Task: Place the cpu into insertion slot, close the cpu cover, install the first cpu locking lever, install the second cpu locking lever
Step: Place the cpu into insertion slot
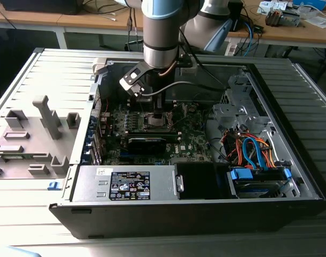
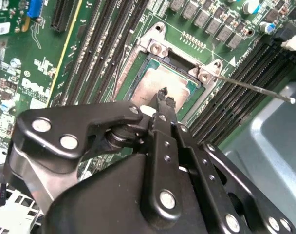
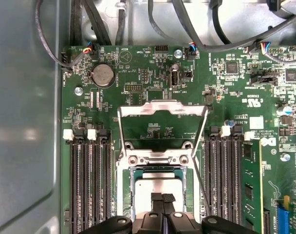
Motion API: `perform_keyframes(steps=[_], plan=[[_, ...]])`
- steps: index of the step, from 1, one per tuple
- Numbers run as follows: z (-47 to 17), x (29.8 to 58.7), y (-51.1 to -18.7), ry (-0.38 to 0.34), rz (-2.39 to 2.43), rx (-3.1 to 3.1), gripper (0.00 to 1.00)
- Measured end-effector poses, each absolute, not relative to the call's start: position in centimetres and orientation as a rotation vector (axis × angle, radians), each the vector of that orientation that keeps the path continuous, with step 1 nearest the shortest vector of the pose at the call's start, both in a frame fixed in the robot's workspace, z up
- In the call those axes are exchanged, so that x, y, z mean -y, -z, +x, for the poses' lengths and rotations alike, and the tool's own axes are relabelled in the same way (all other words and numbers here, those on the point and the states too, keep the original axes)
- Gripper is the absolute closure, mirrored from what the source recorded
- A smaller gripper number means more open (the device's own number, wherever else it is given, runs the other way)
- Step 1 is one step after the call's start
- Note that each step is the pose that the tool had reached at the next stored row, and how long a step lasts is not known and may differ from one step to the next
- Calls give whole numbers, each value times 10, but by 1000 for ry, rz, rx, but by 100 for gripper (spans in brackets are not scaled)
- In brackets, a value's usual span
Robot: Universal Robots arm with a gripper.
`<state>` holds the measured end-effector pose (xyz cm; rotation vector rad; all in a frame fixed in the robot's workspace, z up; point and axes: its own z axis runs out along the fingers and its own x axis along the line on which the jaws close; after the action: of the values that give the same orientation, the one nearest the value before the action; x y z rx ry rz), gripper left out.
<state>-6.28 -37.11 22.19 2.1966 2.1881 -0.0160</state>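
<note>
The cpu (image 3: 144,191) sits in the insertion slot (image 3: 124,191); the tool (image 3: 162,198) hangs clenched and empty above it; the cpu cover (image 3: 162,106) stands open, and closing it likely needs a push.

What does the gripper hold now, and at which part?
Nothing, as far as it shows: the gripper is shut empty above the cpu lying in the insertion slot.

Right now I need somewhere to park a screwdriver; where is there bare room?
Bare table on the exterior view's right of the case, and the strip before its front wall. The exterior view's left is taken by grey fixtures. Inside is crowded: the hand hangs over the cpu, slots flank it, cables fill the drive corner.
</note>
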Motion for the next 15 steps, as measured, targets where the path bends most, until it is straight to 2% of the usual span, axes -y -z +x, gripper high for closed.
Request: perform_keyframes(steps=[15], plan=[[-62, 371, -257, 16, 2195, -2191, 89]])
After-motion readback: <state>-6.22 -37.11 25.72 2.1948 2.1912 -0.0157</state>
